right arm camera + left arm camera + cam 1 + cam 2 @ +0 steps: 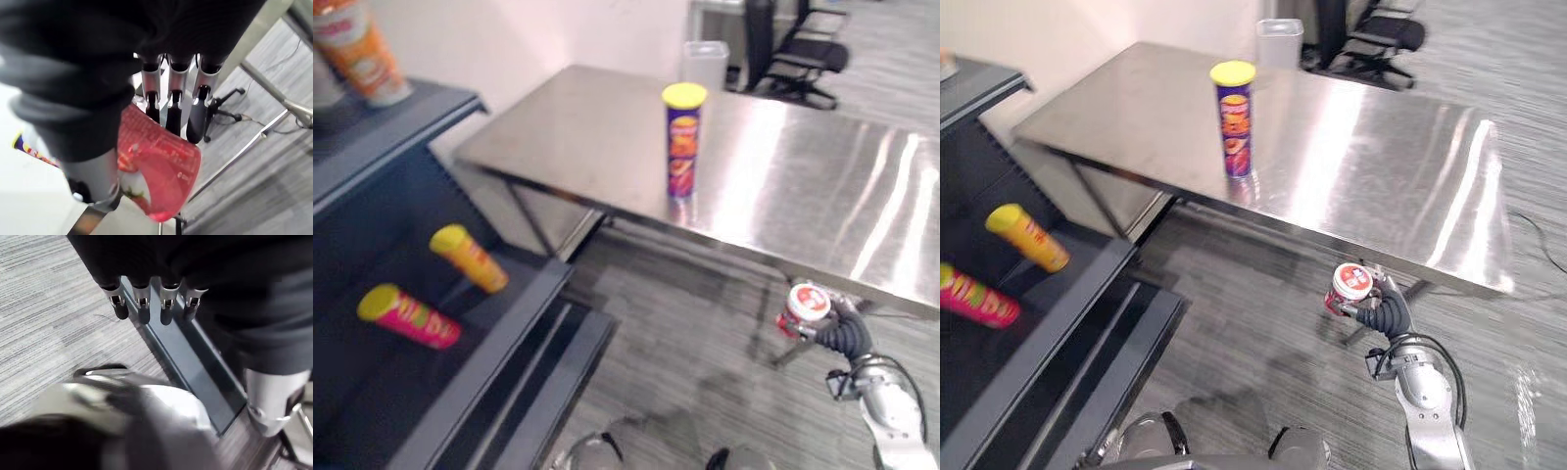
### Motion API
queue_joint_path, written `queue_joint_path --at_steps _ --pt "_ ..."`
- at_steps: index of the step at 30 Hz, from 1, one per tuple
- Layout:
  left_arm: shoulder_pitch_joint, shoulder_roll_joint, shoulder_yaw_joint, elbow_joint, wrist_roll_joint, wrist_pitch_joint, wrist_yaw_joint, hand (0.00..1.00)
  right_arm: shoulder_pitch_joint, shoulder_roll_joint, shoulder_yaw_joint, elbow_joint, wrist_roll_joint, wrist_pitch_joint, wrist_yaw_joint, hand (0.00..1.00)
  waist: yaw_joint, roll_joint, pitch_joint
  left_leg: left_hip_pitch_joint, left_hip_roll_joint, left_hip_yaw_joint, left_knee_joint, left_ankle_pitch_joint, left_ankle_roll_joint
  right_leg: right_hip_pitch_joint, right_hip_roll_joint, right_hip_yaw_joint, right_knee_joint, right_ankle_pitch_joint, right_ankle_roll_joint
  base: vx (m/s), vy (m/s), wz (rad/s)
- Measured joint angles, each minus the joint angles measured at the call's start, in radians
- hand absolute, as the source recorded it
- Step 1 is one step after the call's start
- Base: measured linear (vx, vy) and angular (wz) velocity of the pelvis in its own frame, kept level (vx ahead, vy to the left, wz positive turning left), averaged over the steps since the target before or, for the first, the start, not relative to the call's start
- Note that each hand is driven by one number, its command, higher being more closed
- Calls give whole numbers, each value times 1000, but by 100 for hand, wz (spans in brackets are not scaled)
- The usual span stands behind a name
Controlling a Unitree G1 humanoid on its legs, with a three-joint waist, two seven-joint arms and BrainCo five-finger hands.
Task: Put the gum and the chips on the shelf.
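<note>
Gum tub (1352, 282), red plastic with a white lid, is clamped in the right robot hand (1386, 315) at lower right. The purple, yellow-lidded chips can (1234, 122) stands on the steel bench (1381, 147). Neither is yet on the dark shelf (489, 357) at left. Left robot hand (167, 303): fingers straight, empty.

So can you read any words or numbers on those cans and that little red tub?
None can be read.
The purple chips can on the table: print blurred.
The red gum tub in the right hand: print blurred.
The orange can and pink can on the shelf: print blurred.
</note>
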Motion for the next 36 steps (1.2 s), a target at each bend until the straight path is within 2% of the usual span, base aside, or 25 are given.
queue_joint_path --at_steps 1,2,3,4,5,6,7,8,10,12,14,15,16,18,20,24,25,26,30,33,34,35,36 --pt "3 1 -1 -9 1 -1 2 0 3 33 -13 -2 1 1 -2 100 -6 3 0 50 37 80 121 -27 0 8 -6 -52 9 -6 -11 -41 -84 117" --pt "1 -5 -7 -11 1 -1 -2 0 18 41 -29 -2 1 1 -1 100 -14 16 -4 91 50 120 137 -23 -8 13 -14 -99 23 -11 -18 -42 -62 148" --pt "-16 -9 -20 -18 2 -1 -5 0 38 47 -49 -1 0 5 -3 100 -23 40 -10 97 38 157 90 -19 -9 17 -33 -157 42 -14 -20 -87 -45 177" --pt "-26 -2 -36 -36 1 -4 -7 0 51 52 -56 3 0 17 -1 100 -31 22 -11 82 -12 194 17 19 14 14 -69 -225 43 -16 -21 -134 -34 200" --pt "-32 -4 -37 -43 0 -6 -6 0 59 57 -60 3 0 17 0 100 -38 17 -17 93 -91 193 -112 37 -18 16 -88 -281 -13 -1 -18 -173 -38 169" --pt "-29 -3 -31 -46 0 -5 -7 0 48 65 -66 4 0 16 -2 100 -32 25 -15 92 -72 212 -37 5 -29 27 -84 -319 -26 17 -13 -138 -24 123" --pt "-21 -4 -27 -43 0 -2 -5 0 40 67 -67 7 0 17 -4 100 -32 33 -11 106 -58 206 -10 15 -55 38 -79 -352 -18 18 -13 -128 5 110" --pt "-24 -4 -26 -37 0 -2 -5 0 33 71 -69 13 0 18 -6 100 -35 63 -23 103 -76 182 -53 -1 -83 42 -78 -397 -15 19 -13 -93 29 94" --pt "-26 -4 -20 -35 0 -2 -3 0 27 76 -51 31 -1 18 -6 100 -26 50 -15 102 -99 175 -112 3 -90 54 -83 -438 -24 30 -15 -121 72 77" --pt "-27 -6 -21 -30 0 -2 -3 0 33 76 -29 31 -1 18 -6 100 -28 64 -25 113 -171 135 -291 12 -105 66 -82 -512 -39 46 -11 -114 110 91" --pt "-29 -6 -20 -28 0 -2 -1 0 23 80 -23 36 -1 18 -7 100 -31 72 -27 121 -210 83 -427 19 -113 45 -70 -550 -39 53 -16 -88 121 63" --pt "-30 -5 -19 -24 0 -3 1 0 13 89 -21 42 -2 18 -7 100 -30 70 -26 117 -216 73 -460 21 -112 32 -63 -557 -38 55 -18 -84 105 38" --pt "-33 -5 -14 -4 0 -1 1 0 1 103 -13 54 -2 18 -7 100 -24 55 -14 112 -216 66 -454 24 -106 31 -62 -559 -42 60 -22 -63 53 14" --pt "-28 -11 -9 33 0 -1 1 0 1 106 13 73 -2 18 -18 100 -10 35 -9 109 -201 62 -391 23 -105 37 -52 -538 -67 75 -20 -36 -3 -26" --pt "-5 -21 -1 43 0 0 3 0 2 107 34 78 -2 16 -25 100 -4 21 -6 110 -180 57 -318 5 -84 36 -45 -488 -65 80 -24 -6 -15 -71" --pt "16 -28 -2 62 6 1 5 0 36 104 43 78 -3 17 -43 100 -2 18 8 139 -126 46 -224 -126 -109 3 -38 -360 9 49 -54 -27 26 -94" --pt "4 -21 -2 60 6 1 6 0 46 106 50 79 -3 19 -43 100 -9 17 15 137 -121 46 -202 -158 -114 -12 -53 -337 47 33 -54 -114 22 -70" --pt "-5 -16 -3 51 9 -1 6 0 75 106 55 80 -4 19 -42 100 -11 -2 26 138 -125 47 -195 -167 -121 -19 -65 -326 63 25 -50 -114 23 -44" --pt "-5 -3 -11 29 8 0 9 0 112 106 64 81 -7 24 -42 100 -11 -18 23 138 -133 37 -183 -169 -120 -13 -79 -331 70 27 -49 -83 62 2" --pt "-3 8 -38 20 9 0 10 0 107 108 107 103 -28 22 -42 100 -13 -29 28 135 -149 -19 -167 -175 -110 21 -127 -353 142 40 -47 -22 83 46" --pt "-3 10 -42 19 10 1 10 0 107 111 114 115 -35 22 -41 100 -11 -31 29 136 -151 -25 -163 -179 -106 14 -150 -324 186 50 -50 -22 114 60" --pt "-1 20 -55 21 10 10 10 0 109 123 135 137 -41 24 -38 100 -12 -32 32 134 -154 -62 -145 -187 -96 -48 -171 -146 298 102 -117 -28 128 59" --pt "1 27 -66 21 11 15 11 0 113 134 139 142 -41 24 -34 100 -12 -32 34 134 -156 -81 -145 -187 -96 -81 -162 -40 325 128 -128 -18 133 93"
